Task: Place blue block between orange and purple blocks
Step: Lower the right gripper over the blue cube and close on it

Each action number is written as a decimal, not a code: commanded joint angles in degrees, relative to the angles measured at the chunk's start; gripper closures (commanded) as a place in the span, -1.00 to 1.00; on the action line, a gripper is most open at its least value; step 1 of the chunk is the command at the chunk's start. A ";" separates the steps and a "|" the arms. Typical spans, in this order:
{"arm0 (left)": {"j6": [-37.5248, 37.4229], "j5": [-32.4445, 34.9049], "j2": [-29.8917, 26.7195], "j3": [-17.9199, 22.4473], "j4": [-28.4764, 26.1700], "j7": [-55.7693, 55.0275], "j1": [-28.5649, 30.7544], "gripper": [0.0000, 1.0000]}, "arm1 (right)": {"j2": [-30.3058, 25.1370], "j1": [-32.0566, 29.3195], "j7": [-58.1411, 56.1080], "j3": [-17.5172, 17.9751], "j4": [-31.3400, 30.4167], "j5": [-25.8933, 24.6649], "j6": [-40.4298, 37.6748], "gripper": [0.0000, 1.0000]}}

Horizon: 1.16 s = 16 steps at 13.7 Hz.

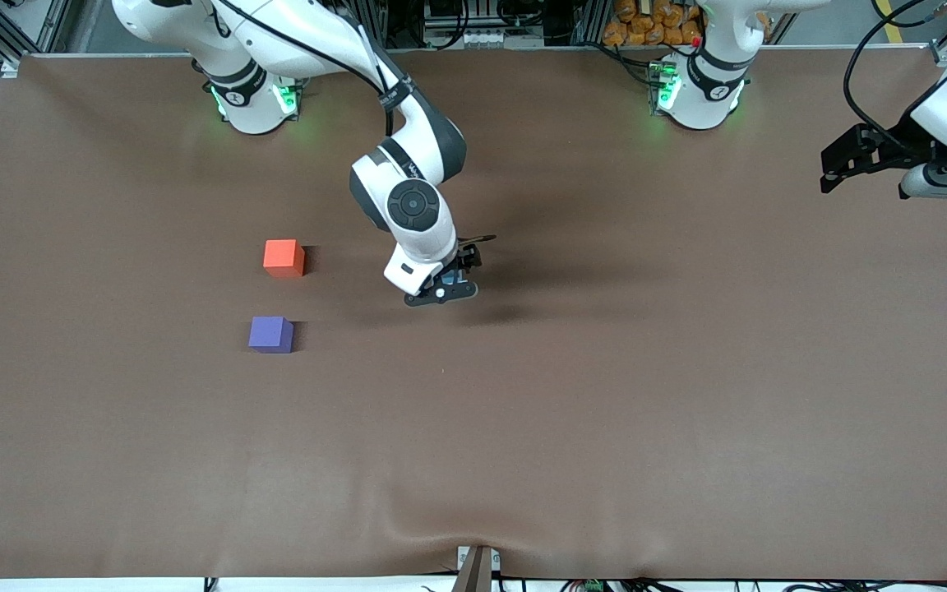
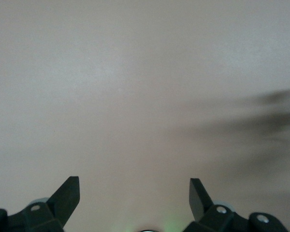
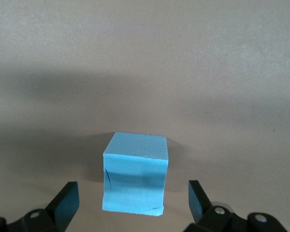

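The blue block (image 3: 135, 174) sits on the brown table below the open fingers of my right gripper (image 3: 133, 193), which touch neither side of it. In the front view my right gripper (image 1: 443, 289) is low over the block (image 1: 450, 283), which is mostly hidden by the hand. The orange block (image 1: 284, 257) and the purple block (image 1: 270, 335) stand toward the right arm's end, the purple one nearer the front camera, with a gap between them. My left gripper (image 1: 839, 168) waits open and empty, raised over the left arm's end of the table; its view shows only bare cloth (image 2: 134, 186).
The brown cloth (image 1: 605, 395) covers the whole table. It has a small wrinkle at its front edge (image 1: 473, 534).
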 commanded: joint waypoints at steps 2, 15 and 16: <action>-1.49 -0.43 0.00 0.37 3.35 -1.17 0.04 -1.00 | 0.60 1.76 1.69 -0.36 -1.40 -0.57 3.05 -1.00; -1.49 -1.75 2.11 0.37 3.36 -0.47 3.03 -1.00 | 0.61 2.56 2.04 -0.45 -3.77 -3.29 7.29 1.00; -1.49 -1.75 2.20 0.37 3.28 -0.12 3.03 -1.00 | -0.44 2.38 1.87 -0.45 -3.77 -3.29 6.68 1.00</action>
